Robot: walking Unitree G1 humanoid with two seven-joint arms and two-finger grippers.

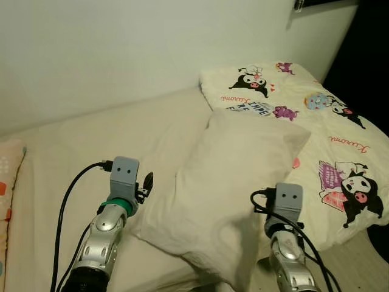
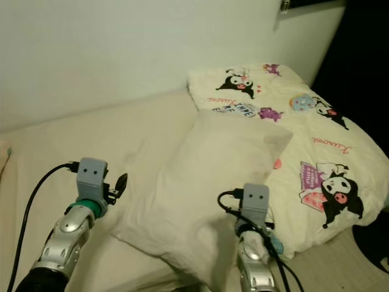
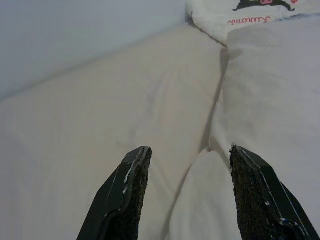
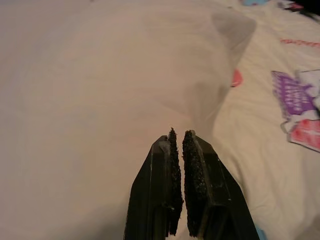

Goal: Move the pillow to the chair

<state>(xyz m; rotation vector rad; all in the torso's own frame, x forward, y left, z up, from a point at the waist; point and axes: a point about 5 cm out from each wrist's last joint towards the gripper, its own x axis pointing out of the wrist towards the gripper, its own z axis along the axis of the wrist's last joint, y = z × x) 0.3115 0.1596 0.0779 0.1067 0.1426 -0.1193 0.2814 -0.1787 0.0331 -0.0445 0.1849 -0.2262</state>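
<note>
A plump white pillow [image 1: 231, 182] lies on the bed, its far corner resting on a cartoon-print blanket [image 1: 340, 140]. My left gripper [image 3: 190, 150] is open well above the bed, with the pillow's near left edge [image 3: 200, 200] showing between its fingers without touching them. My right gripper [image 4: 179, 132] is shut over the pillow's right side. Nothing shows between its pads. From the head camera, the left wrist [image 1: 124, 176] sits at the pillow's left edge and the right wrist [image 1: 289, 204] at its near right edge.
A cream sheet [image 1: 91, 140] covers the bed up to a pale wall [image 1: 121, 48]. A patterned cushion [image 1: 9, 176] pokes in at the left edge. A dark gap [image 1: 371, 61] lies beyond the bed at the right.
</note>
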